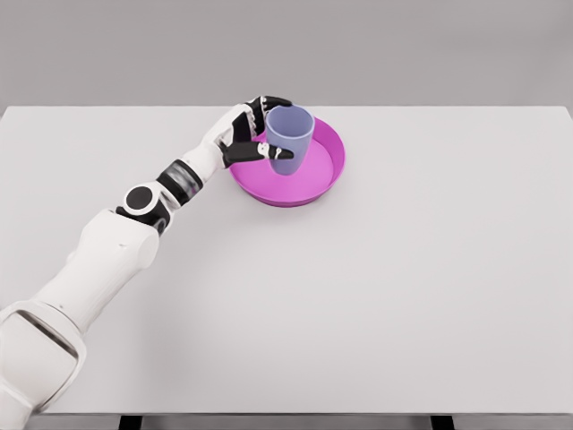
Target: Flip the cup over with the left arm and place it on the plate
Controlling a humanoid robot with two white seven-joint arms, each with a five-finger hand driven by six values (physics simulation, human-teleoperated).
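Note:
A lavender cup (289, 139) stands upright, mouth up, over the middle of the magenta plate (324, 172). My left hand (260, 131) wraps the cup from its left side, with fingers curled around the wall near the rim and lower body. I cannot tell whether the cup's base touches the plate or hovers just above it. The left arm reaches in from the lower left across the table.
The white table (403, 296) spreads out on all sides of the plate. Its far edge runs just behind the plate and its front edge lies near the bottom of the view.

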